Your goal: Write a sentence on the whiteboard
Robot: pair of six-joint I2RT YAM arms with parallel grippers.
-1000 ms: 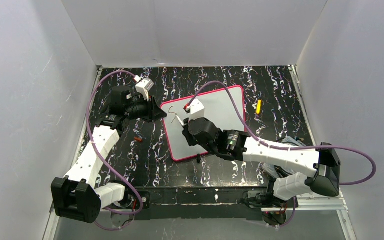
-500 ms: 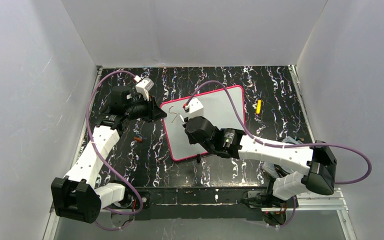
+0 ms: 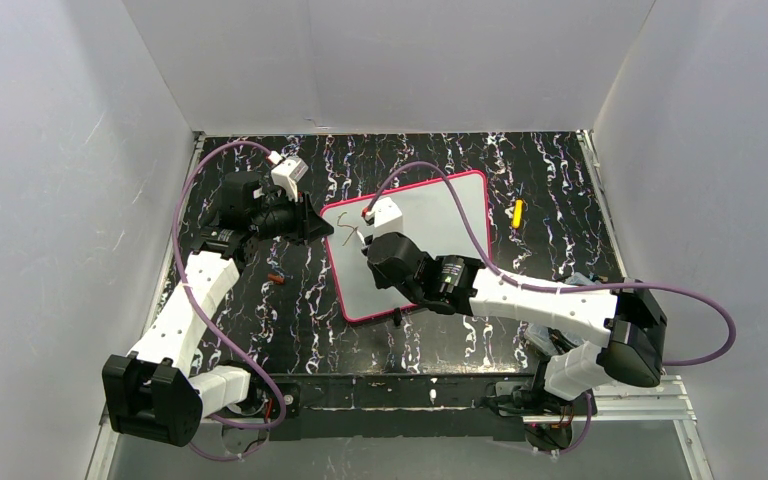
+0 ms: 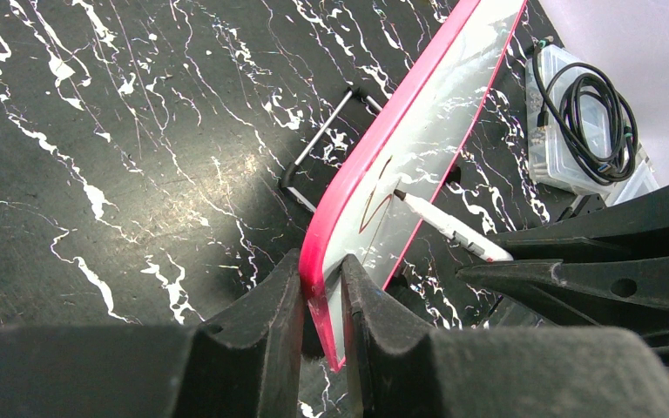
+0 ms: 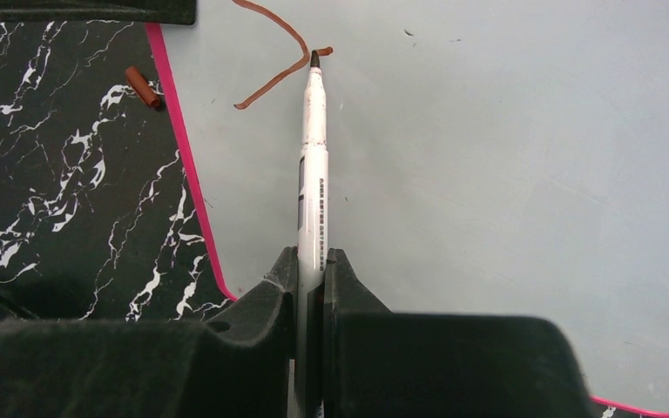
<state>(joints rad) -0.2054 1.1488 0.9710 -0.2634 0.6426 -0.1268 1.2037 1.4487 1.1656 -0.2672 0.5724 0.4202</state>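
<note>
The right hand [image 5: 312,261] is clenched on a white marker [image 5: 314,174], taken at the middle of its barrel, with the pen running straight out between the fingers. The dark tip is set on the whiteboard [image 5: 488,174], touching the end of a short stroke just beside one red-brown curve shaped like an "S". Only this beginning of the sentence [image 5: 274,48] is seen, so the writing is judged to be barely started.

The left hand [image 4: 320,266] is closed on the board's pink frame at its left edge, one finger on each face. A black wire foot [image 4: 322,157] shows under that edge.

The board stands propped at a slant on the black marbled table [image 5: 52,174] between the two arms, turned at an angle. It is judged stiff, light and glossy, so it would likely slide or rock on its feet under the pen's push. The frame is the sound place to hold it, since the writing face is left free there. The marker is judged light and rigid with a soft tip, so only slight pressure is called for.

A small brown cap [image 5: 142,87] lies on the table just beside the frame. A yellow object [image 3: 517,213] lies near the board's right side.
</note>
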